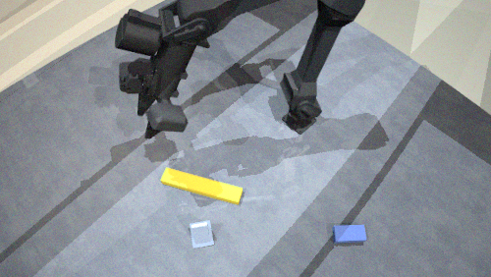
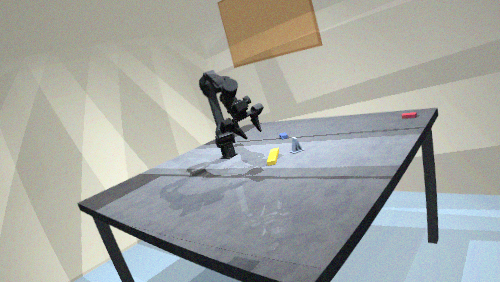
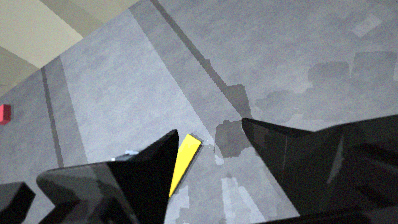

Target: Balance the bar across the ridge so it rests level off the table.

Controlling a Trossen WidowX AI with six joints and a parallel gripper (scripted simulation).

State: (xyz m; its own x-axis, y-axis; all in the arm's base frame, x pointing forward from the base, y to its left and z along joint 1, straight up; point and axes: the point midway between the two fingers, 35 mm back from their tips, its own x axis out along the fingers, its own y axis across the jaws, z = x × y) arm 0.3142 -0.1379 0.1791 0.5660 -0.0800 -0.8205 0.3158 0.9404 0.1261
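Observation:
The yellow bar [image 1: 201,186] [image 2: 273,156] [image 3: 185,159] lies flat on the table; in the wrist view the left finger hides part of it. The light blue-grey ridge [image 1: 201,235] [image 2: 296,147] stands on the table a short way from the bar, with nothing on it. In the wrist view only a sliver of it shows behind the left finger. My gripper [image 1: 144,126] [image 2: 253,134] [image 3: 209,128] is open and empty. It hangs above the table, on the arm's side of the bar, with its fingertips pointing down at a slant.
A blue block [image 1: 350,233] [image 2: 283,136] lies on the table, right of the ridge in the top view. A red block [image 2: 409,115] [image 3: 5,114] lies near the table's far right corner in the exterior view. An orange-brown panel [image 2: 270,30] shows high behind the table.

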